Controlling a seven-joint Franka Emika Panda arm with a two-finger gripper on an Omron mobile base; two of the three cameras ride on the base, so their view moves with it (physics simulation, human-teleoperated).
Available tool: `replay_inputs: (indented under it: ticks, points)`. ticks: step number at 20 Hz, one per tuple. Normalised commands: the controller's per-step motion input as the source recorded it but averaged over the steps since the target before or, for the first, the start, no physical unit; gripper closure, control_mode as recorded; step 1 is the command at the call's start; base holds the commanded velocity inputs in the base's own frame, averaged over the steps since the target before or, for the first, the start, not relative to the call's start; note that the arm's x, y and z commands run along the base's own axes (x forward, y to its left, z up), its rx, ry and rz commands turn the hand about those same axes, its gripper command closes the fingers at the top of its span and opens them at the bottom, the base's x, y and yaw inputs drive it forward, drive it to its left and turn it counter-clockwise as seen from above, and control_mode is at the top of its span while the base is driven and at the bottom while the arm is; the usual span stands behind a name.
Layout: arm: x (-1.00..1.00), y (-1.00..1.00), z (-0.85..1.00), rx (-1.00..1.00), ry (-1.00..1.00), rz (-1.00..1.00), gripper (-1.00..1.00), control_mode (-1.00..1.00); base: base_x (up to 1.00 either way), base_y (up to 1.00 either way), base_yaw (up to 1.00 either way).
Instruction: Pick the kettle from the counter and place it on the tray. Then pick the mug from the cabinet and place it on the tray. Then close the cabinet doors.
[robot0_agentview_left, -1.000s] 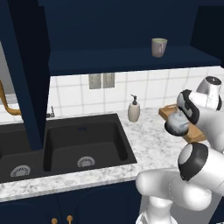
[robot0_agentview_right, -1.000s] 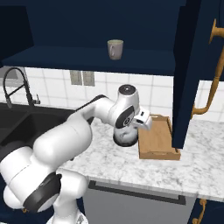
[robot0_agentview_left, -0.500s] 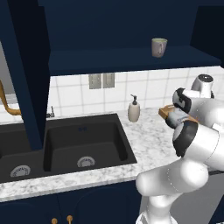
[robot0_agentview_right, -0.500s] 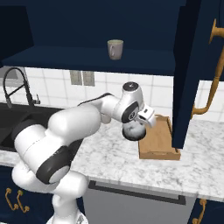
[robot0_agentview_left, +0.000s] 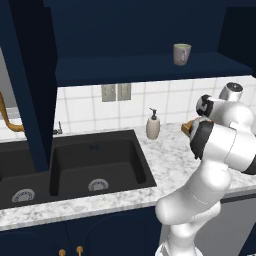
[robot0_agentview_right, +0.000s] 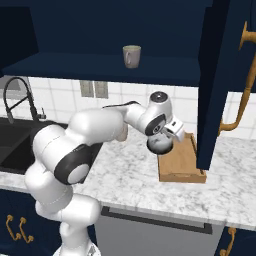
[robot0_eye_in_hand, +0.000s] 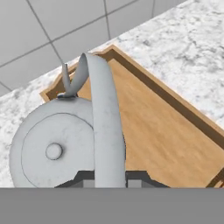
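- Faucet (robot0_agentview_right: 17, 97) — far left, right base view; arched, dark, over black sink (robot0_agentview_left: 95, 167). No part in this step.
- Soap pump bottle (robot0_agentview_left: 153, 125) — centre of left base view, on counter (robot0_agentview_right: 125, 175) by the tiled wall. Well apart from the arm; low risk.
- Mug (robot0_agentview_right: 132, 56) — upper centre, right base view, upright on the cabinet (robot0_agentview_right: 100, 67) shelf, above the arm. Untouched; 2nd pick not yet begun. Risk: arm lifting straight up could clip the shelf edge.
- Kettle (robot0_eye_in_hand: 57, 148) — lower left, hand view; centre of right base view, hanging under the hand. Sits over the tray's left edge: most of body looks over marble, handle arch over wood. Off the counter, not yet set down, by my reading.
- Gripper (robot0_eye_in_hand: 109, 177) — bottom centre, hand view; jaws nearly closed, pinched on the kettle's thin handle strap. Risk: thin strap, kettle hangs off to one side, could swing or pivot in the grip.
- Tray (robot0_eye_in_hand: 175, 131) — centre to right, hand view; brown wood, raised rim. Risk: release here would likely drop the kettle on the rim, so it tips or rolls off to the counter. Needs more travel toward tray middle before lowering; base could catch rim if carried too low.
- Cabinet door (robot0_agentview_right: 215, 85) — right, right base view; open, hangs just beside the tray's right side. Risk: overshoot to the right knocks kettle or hand vs. door.
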Motion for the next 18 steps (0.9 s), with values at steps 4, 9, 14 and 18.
replay_inputs:
  ticks: [4, 9, 14, 18]
  points:
    - [0.48, -0.23, -0.06, 0.07, -0.06, 0.0, 1.0, -1.0, 0.0, 0.0, 0.0]
    - [0.45, -0.23, -0.12, 0.01, 0.01, 0.0, 1.0, -1.0, 0.0, 0.0, 0.0]
    - [0.29, -0.34, -0.04, 0.0, 0.1, -0.03, 1.0, -1.0, 0.0, 0.0, 0.0]
    - [0.2, -0.33, -0.16, 0.0, 0.05, -0.04, 1.0, -1.0, 0.0, 0.0, 0.0]
